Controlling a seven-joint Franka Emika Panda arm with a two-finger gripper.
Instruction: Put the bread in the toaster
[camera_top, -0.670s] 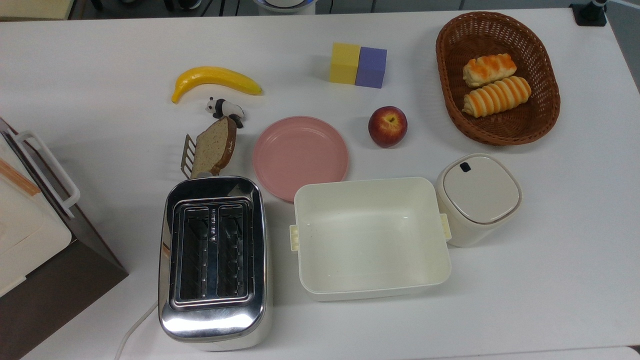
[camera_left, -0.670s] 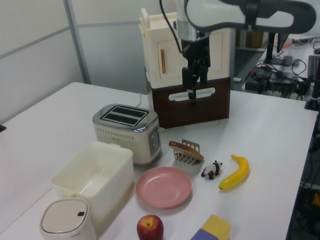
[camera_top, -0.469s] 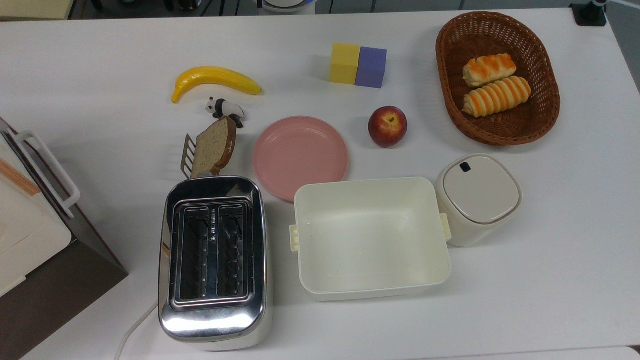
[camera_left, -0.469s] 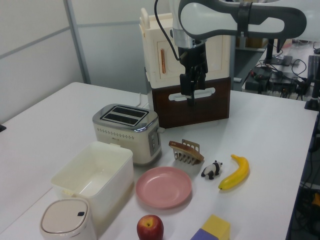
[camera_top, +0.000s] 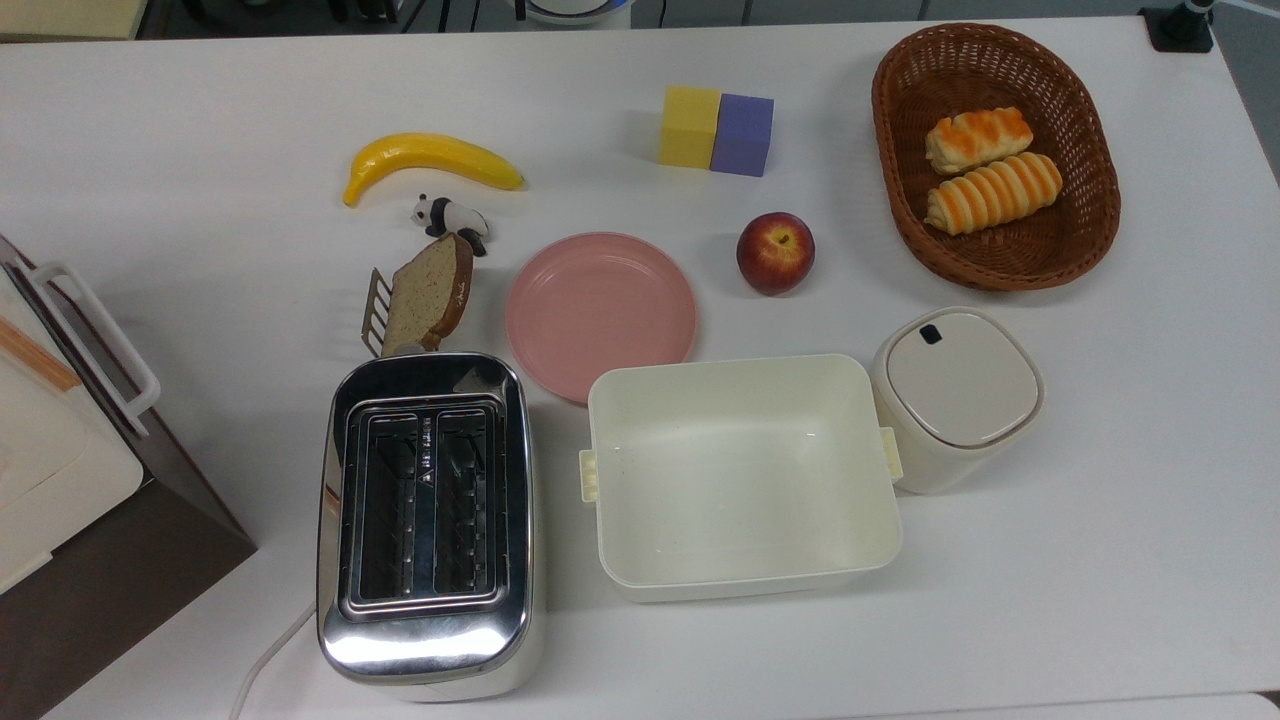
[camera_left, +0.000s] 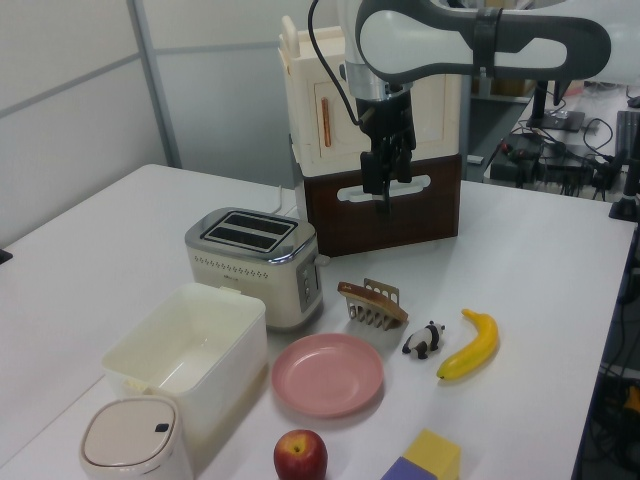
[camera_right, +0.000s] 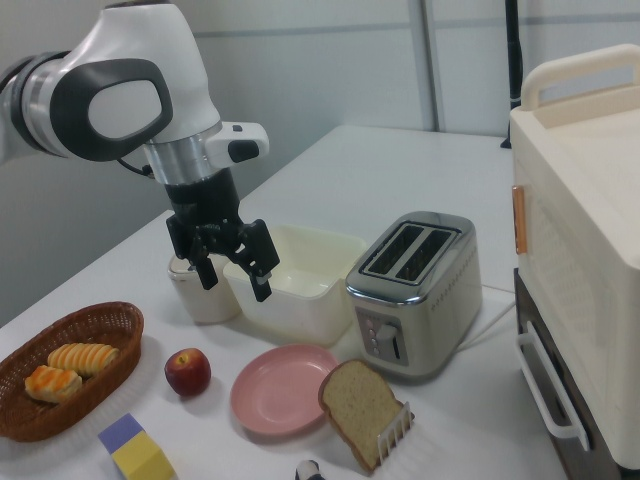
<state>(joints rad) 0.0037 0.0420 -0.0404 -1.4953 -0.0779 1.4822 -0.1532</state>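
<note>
Chrome gleams in the top view, where the toaster (camera_top: 425, 527) stands with both slots empty and running up and down the frame; the bread (camera_top: 430, 292) leans in a small wire rack (camera_top: 376, 310) just above it, its long axis slanting toward the top view's right, beside a pink plate (camera_top: 600, 312). From the left view, the gripper (camera_left: 388, 186) hangs high over the white table (camera_left: 540, 270), empty, with the slice (camera_left: 372, 300) well below and farther from the camera. By the right view the gripper (camera_right: 233, 266) has its fingers spread with nothing between them, and the bread (camera_right: 360, 407) sits low toward the right view's right, so the reach looks to be mostly downward. Partition walls and a cream appliance (camera_right: 575, 240) close in the space.
</note>
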